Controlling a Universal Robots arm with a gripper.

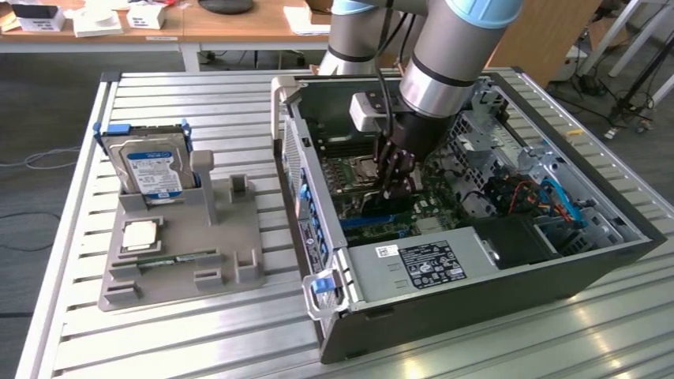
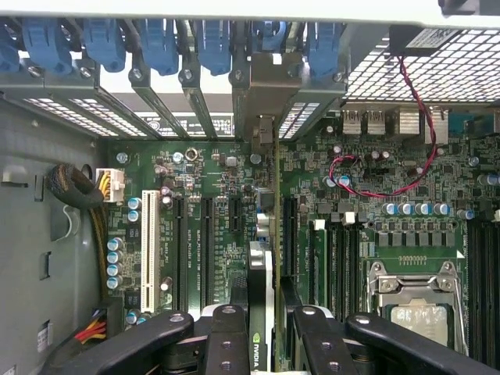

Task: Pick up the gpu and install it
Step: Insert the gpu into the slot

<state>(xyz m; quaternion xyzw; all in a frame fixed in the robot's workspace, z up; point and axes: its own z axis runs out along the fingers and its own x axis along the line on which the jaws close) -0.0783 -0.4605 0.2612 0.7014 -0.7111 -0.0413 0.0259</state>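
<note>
In the wrist view the gpu stands edge-on between my black fingers, its green board and a logo patch showing. Its silver end bracket reaches up to the case's rear slot openings. My gripper is shut on the gpu, which sits directly over a long black expansion slot of the green motherboard. The exterior view has my gripper lowered inside the open computer case, with the dark gpu under it, close to the board.
Blue retaining clips line the rear slots. A red wire and the CPU socket lie beside the gpu. On the table, a grey holder carries a hard drive, a processor and a memory stick.
</note>
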